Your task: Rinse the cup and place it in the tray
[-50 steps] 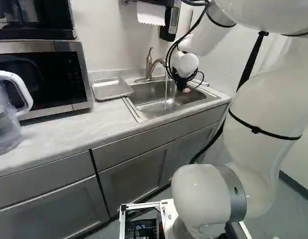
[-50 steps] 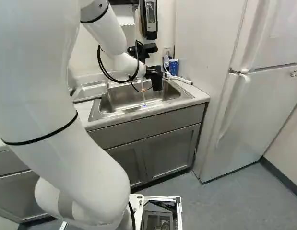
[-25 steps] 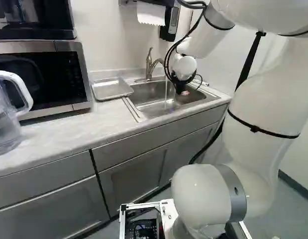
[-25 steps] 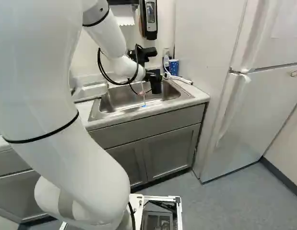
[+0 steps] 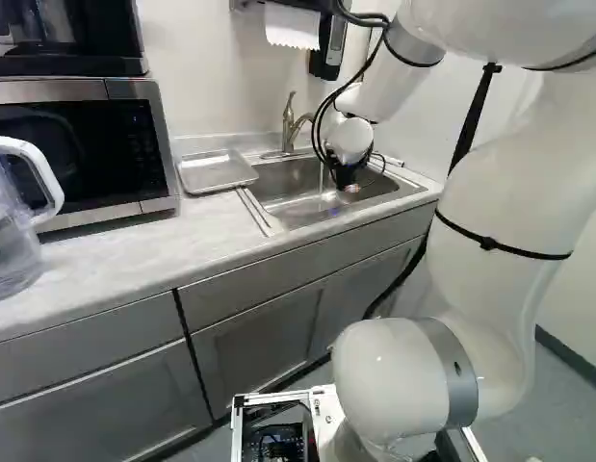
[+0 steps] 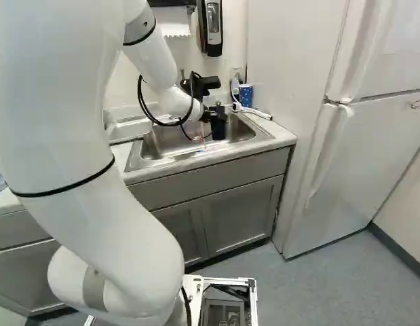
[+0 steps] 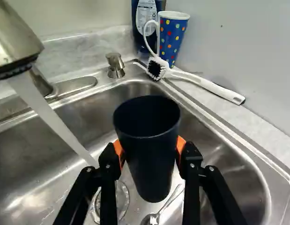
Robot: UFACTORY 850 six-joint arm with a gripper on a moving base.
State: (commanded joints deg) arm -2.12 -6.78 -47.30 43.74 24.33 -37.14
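The black gripper (image 7: 150, 153) hugs the tall dark-blue cup (image 7: 151, 171) with both fingers, mouth up over the metal sink (image 7: 93, 112), likely to catch clear running water (image 7: 55, 119). The flat silver tray (image 5: 217, 171) beside the sink is probably for drying.

A kitchen, shown by the sink (image 5: 278, 192), microwave (image 5: 76, 144) and refrigerator (image 6: 372, 122).

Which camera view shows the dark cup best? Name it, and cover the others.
Wrist view: the cup stands close, its rim and mouth plain. The right base view shows it small, side-on; in the left base view it blends into the end effector.
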